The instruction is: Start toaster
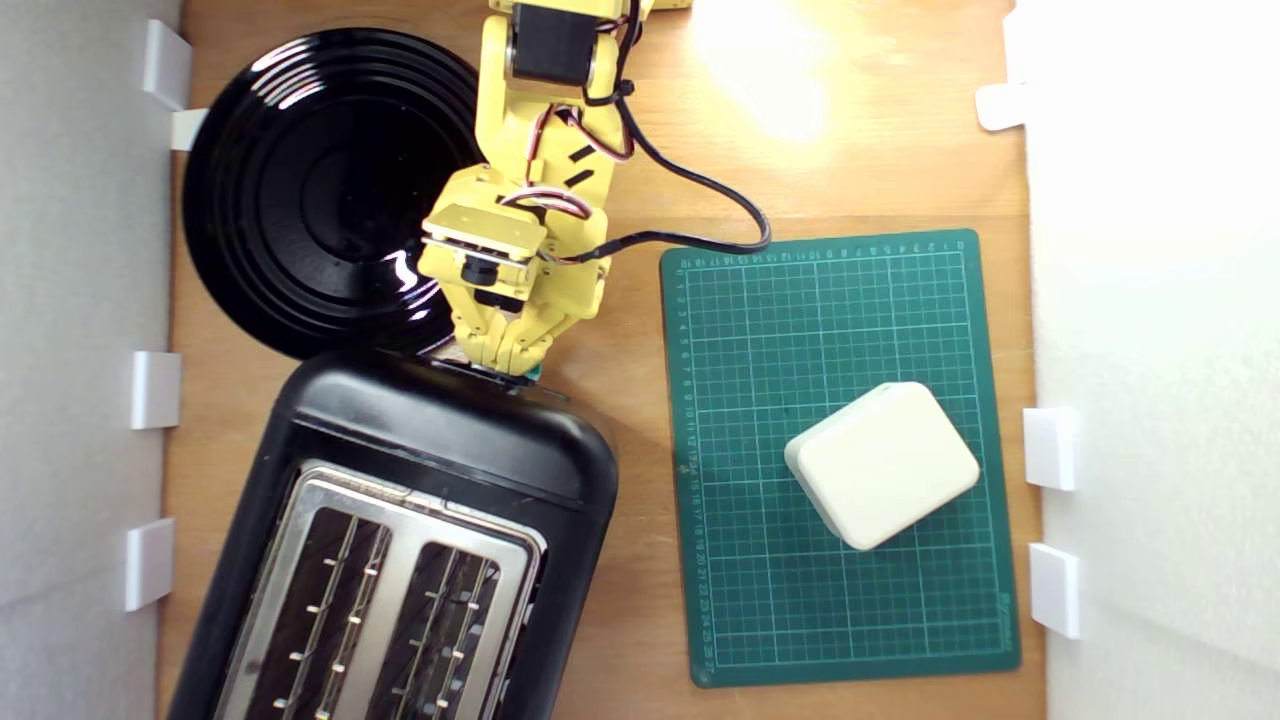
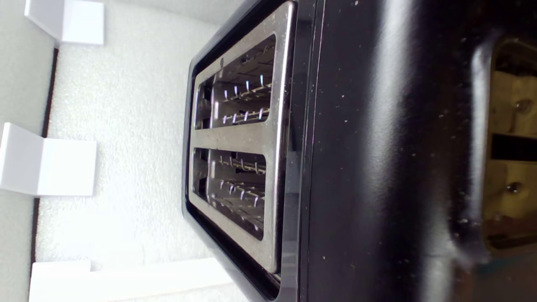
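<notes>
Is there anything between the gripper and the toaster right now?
Nothing visible does. In the exterior view the gripper is already at the end wall of the toaster, with a speck of teal showing at its tip. The black plate lies behind the arm, and the white block sits off on the green mat.

Yellow arm (image 1: 545, 150) reaching downward in the exterior view, wrist bent, tool (image 1: 505, 362) tip low, jaw gap indiscernible

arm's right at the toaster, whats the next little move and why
Probably a short press straight down on the lever. In the exterior view the end effector sits at the end wall of the toaster, with a sliver of the teal lever knob showing at its tip. Both slots look empty. Actual contact with the knob can't be confirmed.
</notes>
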{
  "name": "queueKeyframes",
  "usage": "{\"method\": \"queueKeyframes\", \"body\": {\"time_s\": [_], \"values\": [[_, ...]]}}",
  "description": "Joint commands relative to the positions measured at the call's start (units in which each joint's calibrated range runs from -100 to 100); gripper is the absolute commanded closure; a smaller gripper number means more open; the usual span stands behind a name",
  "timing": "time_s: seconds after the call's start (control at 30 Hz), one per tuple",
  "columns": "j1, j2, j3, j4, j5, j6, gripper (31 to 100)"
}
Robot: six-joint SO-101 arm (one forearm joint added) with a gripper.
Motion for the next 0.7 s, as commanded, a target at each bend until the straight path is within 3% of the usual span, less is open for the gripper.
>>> {"method": "queueKeyframes", "body": {"time_s": [0.0,0.67], "values": [[0.98,8.72,3.38,-0.72,0.24,-0.87,98.8],[0.90,14.38,5.38,0.12,-6.44,-1.02,98.9]]}}
